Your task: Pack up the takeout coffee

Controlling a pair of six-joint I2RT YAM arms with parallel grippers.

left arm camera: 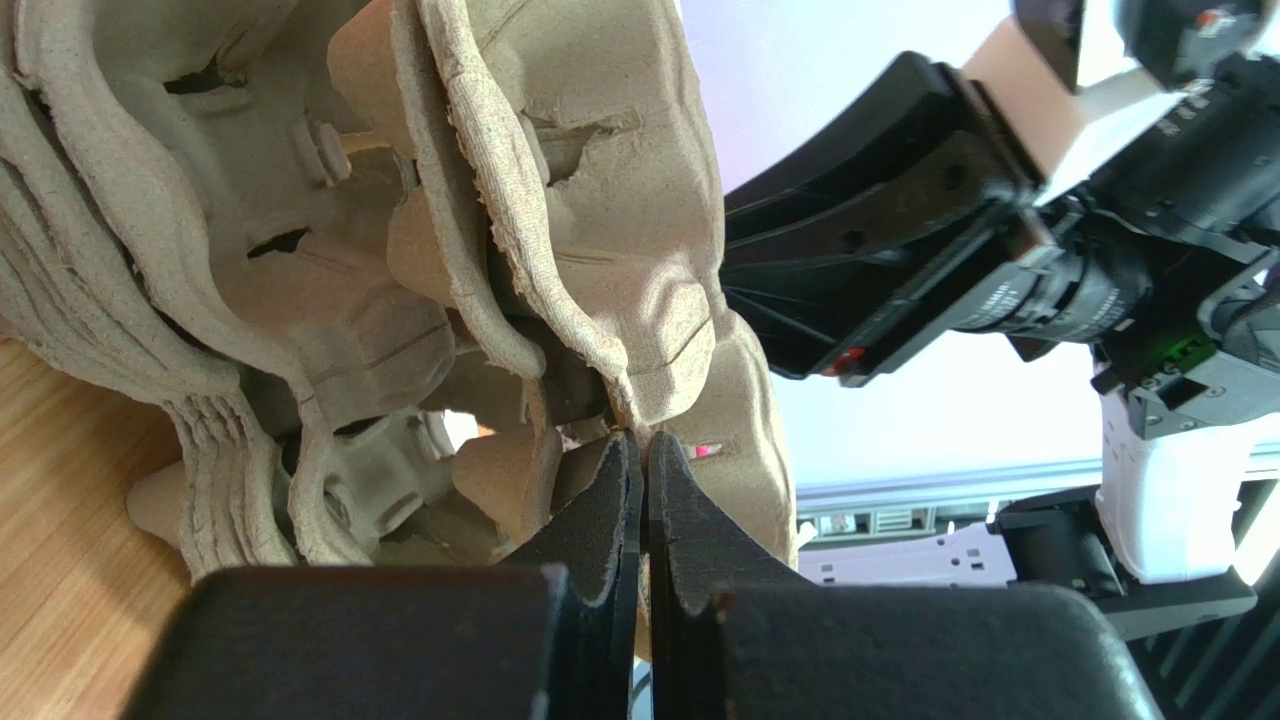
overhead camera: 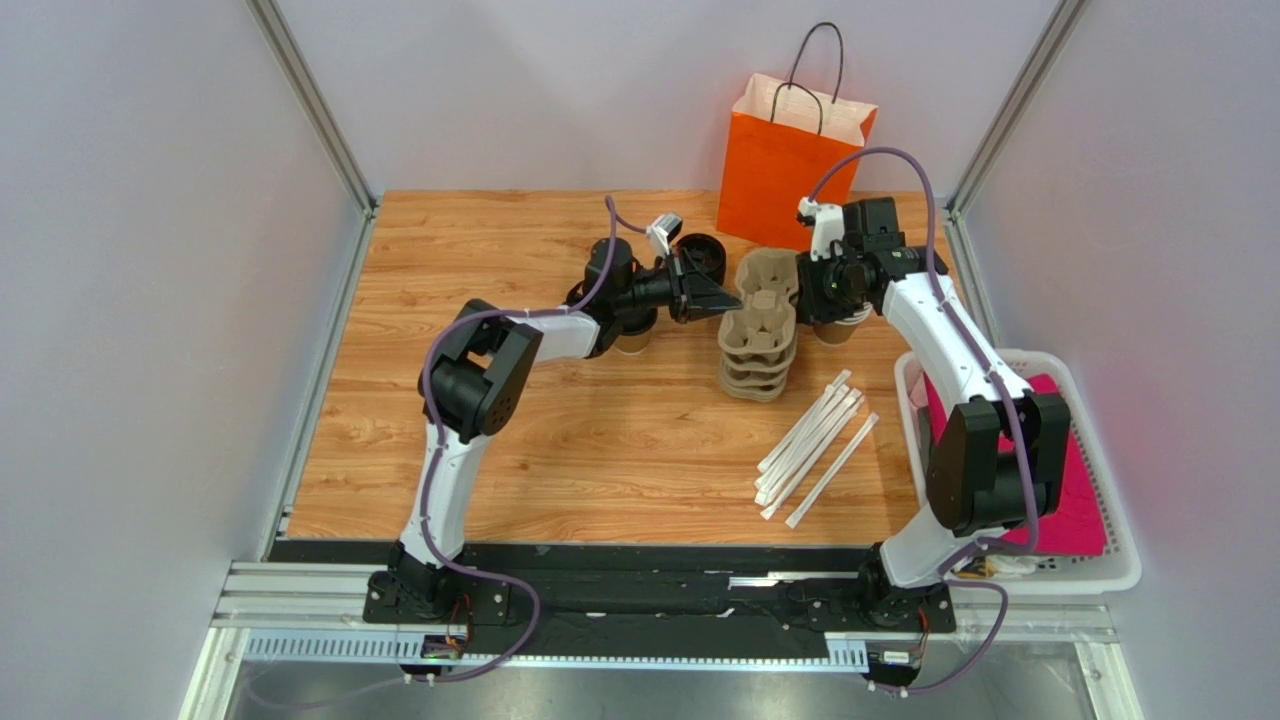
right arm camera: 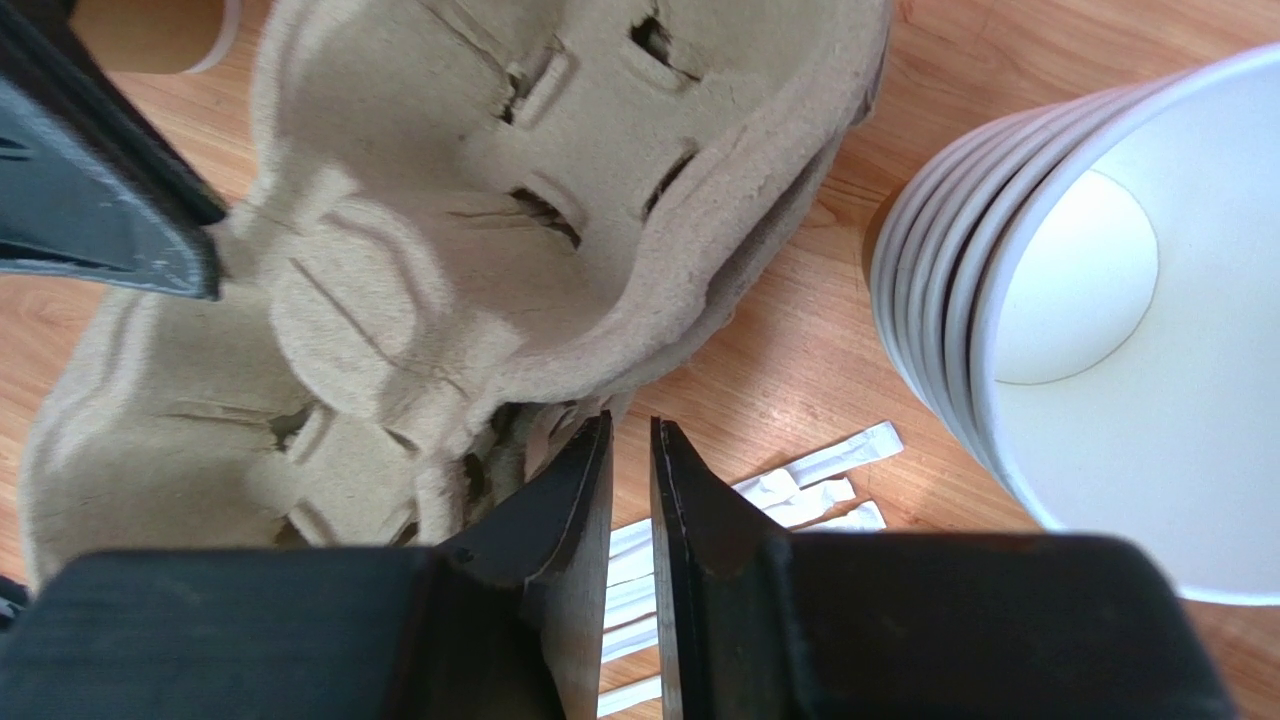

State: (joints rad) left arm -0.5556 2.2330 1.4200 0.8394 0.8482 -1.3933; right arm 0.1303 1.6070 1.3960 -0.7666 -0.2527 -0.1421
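- Left gripper point(left arm camera: 643, 450) is closed, jaws pressed together, with its tips right against the rim of the top tray on the stack of pulp cup carriers point(overhead camera: 756, 342). Can't tell if any cardboard is pinched between them.
- Right gripper point(right arm camera: 631, 428) is parted by a narrow slit with nothing between the fingers. Its tips sit at the opposite edge of the same carrier stack, and wood and straws show through the gap.
- The carrier stack sits in the far half of the table point(overhead camera: 601, 450), right of its middle, between the two grippers. The top tray is tilted up off the ones below.
- The takeout coffee point(overhead camera: 633, 341) is just left of the carrier stack and mostly hidden under the left arm's wrist. Only its tan side shows, and the lid blends into the black arm so I can't confirm it.
- The stack of lidless cups point(right arm camera: 1082, 270), white inside, stands just right of the carriers, near the right gripper.
- Wrapped straws point(overhead camera: 816, 440) lie loose in a fan toward the near right corner, apart from the carriers.
- An orange paper bag point(overhead camera: 784, 173) stands upright at the far edge, behind the carriers.
- A white basket point(overhead camera: 1120, 558) with pink contents sits off the table's right edge.
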